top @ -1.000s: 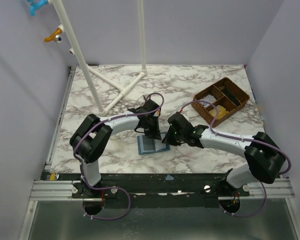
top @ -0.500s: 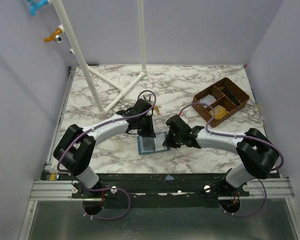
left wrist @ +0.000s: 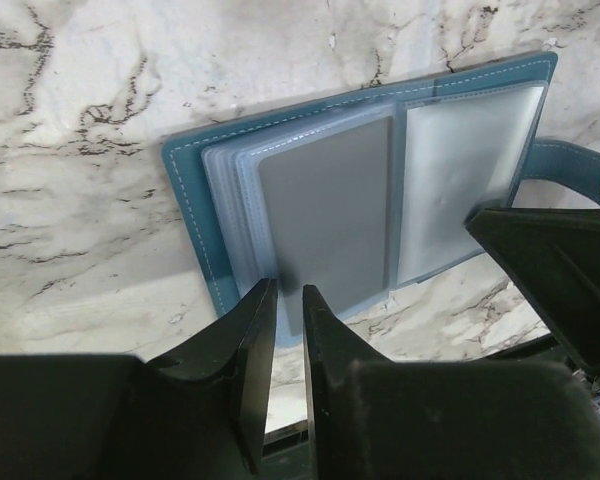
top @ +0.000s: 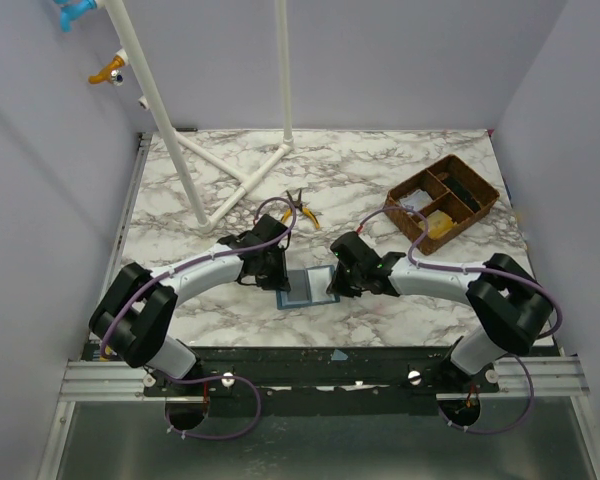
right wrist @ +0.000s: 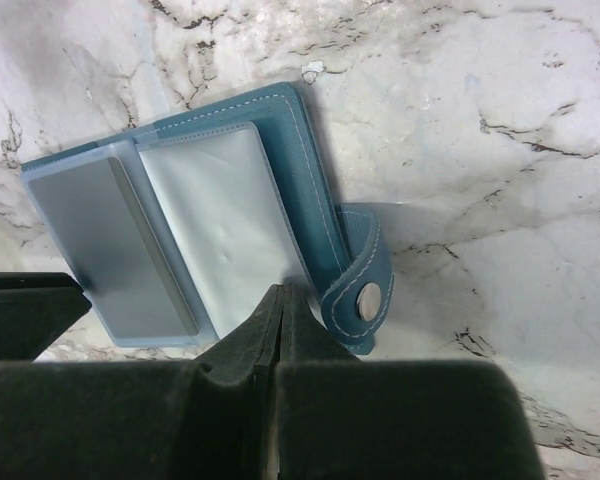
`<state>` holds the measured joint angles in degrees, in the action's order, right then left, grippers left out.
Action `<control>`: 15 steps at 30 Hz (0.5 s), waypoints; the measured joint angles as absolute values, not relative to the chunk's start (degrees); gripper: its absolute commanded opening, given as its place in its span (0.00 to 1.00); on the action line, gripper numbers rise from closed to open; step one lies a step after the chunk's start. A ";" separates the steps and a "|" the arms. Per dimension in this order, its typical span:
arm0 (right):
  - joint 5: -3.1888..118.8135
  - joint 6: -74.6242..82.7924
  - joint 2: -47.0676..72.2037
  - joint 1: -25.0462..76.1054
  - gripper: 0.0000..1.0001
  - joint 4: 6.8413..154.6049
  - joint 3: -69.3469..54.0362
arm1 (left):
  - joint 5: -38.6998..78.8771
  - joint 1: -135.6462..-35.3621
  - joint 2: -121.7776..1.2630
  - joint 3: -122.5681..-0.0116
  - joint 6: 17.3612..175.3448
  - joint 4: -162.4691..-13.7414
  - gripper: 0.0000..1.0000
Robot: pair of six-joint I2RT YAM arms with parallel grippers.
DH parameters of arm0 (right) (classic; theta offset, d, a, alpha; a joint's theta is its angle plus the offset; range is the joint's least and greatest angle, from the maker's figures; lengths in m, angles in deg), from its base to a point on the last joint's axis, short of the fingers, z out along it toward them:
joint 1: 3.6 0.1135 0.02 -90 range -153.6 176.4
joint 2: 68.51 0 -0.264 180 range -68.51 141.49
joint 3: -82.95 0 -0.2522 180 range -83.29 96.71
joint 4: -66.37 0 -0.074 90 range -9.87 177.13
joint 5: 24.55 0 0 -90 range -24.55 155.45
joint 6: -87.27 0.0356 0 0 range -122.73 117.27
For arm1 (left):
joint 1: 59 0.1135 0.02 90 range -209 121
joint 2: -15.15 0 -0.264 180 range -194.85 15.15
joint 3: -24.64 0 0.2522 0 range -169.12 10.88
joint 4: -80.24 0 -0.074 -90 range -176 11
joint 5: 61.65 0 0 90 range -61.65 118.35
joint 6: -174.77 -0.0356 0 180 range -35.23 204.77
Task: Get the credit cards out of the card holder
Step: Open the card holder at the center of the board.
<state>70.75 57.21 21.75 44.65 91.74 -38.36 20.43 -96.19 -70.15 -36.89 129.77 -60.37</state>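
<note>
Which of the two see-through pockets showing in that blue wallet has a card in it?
The pocket farther from the snap strap: a grey card fills it; the neighbouring pocket looks empty.

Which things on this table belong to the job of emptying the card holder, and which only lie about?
For the job: blue card holder, lying open; grey card in its sleeve; left claw; right claw.
Lying about: brown tray; yellow-handled pliers; white pipe frame.
</note>
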 measured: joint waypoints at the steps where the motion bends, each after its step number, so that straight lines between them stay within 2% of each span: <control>1: 70.75 57.19 21.81 44.65 0.01 91.74 -38.36 | 20.62 -96.19 -70.15 -36.87 129.77 -60.26 0.20; 15: 70.73 56.75 22.14 44.65 0.01 91.70 -38.34 | 21.37 -96.13 -71.59 -37.22 128.69 -60.72 0.19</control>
